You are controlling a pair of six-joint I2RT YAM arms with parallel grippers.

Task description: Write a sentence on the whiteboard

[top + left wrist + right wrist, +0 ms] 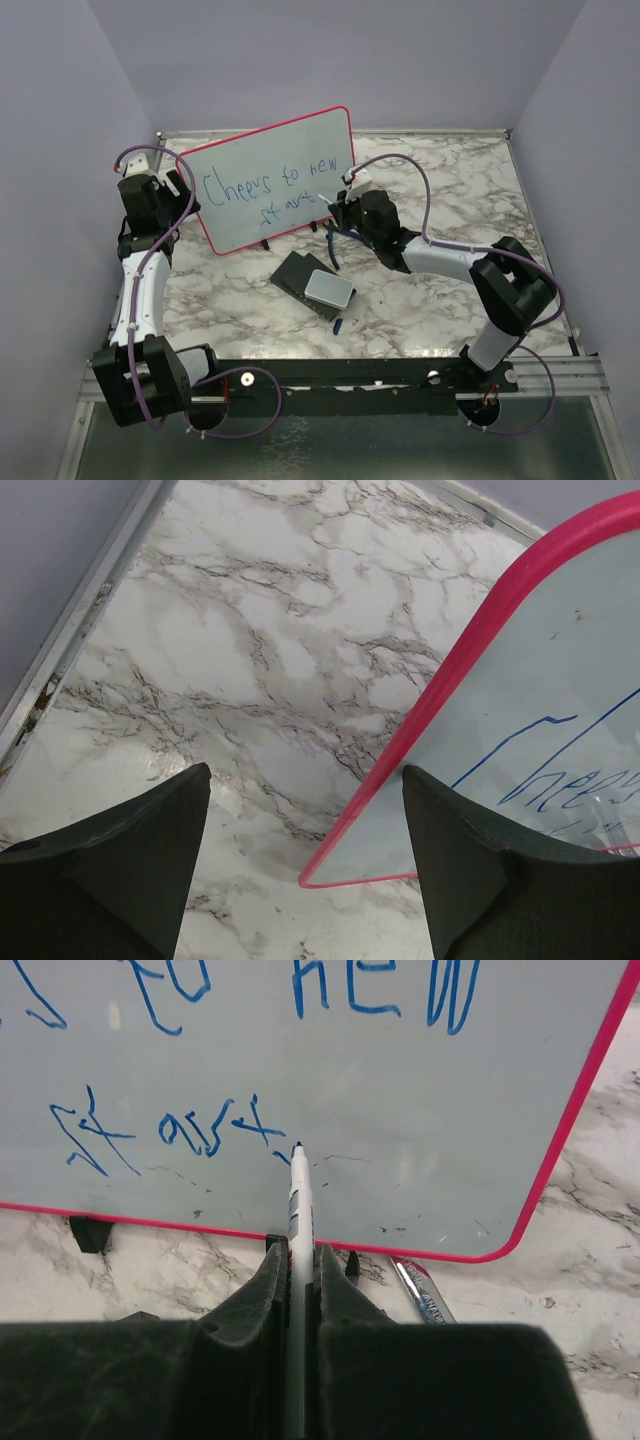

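Observation:
The whiteboard [270,160] stands tilted on black feet at the back of the table, its frame red-pink. Blue handwriting, the sentence [268,186], reads "Cheers to new" with "start" [165,1132] beneath. My right gripper [297,1250] is shut on a white marker [300,1195], whose dark tip touches the board just right of the last "t". My left gripper [305,772] is open at the board's left end. The board's lower left corner [330,870] lies between its fingers, nearer the right finger [490,870]. The left finger is well apart from the board.
A dark block [300,272] with a grey-white pad [328,288] lies in front of the board. A small blue cap [338,324] is near it. A silver-and-red pen [420,1290] lies under the board's right corner. Purple walls enclose the marble table [450,200].

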